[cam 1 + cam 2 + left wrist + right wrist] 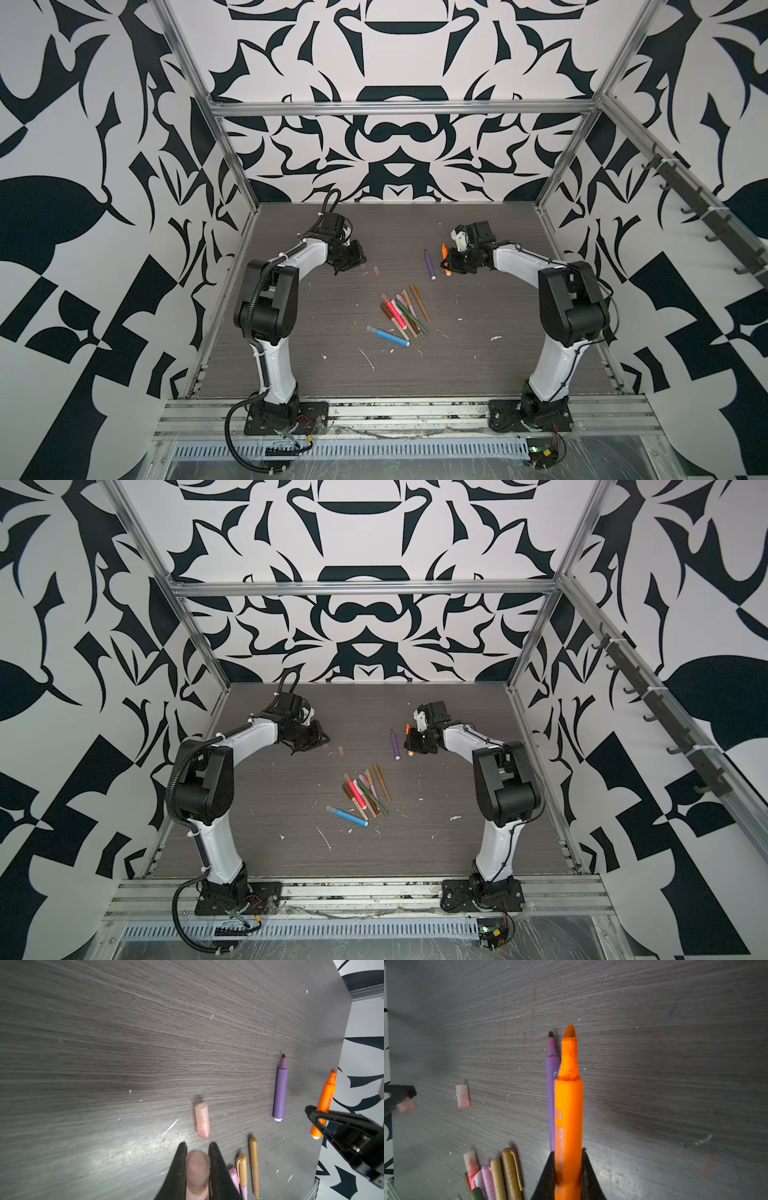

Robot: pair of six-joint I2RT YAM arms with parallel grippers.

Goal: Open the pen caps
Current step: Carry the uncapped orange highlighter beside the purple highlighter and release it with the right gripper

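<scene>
Left jaws clamp a pale pink cap (197, 1167), right jaws grip the uncapped orange pen (569, 1105) near the purple pen (429, 266) on the tabletop (311, 332); let go carelessly, either could roll away, or the bare tip smear the surface

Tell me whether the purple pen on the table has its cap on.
No, the purple pen lies with its dark felt tip bare in the left wrist view.

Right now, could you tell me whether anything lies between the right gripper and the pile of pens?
Only the uncapped purple pen, lying flat, its back end near the line from the right gripper to the pile of pens. That gripper is shut on the orange pen.
</scene>
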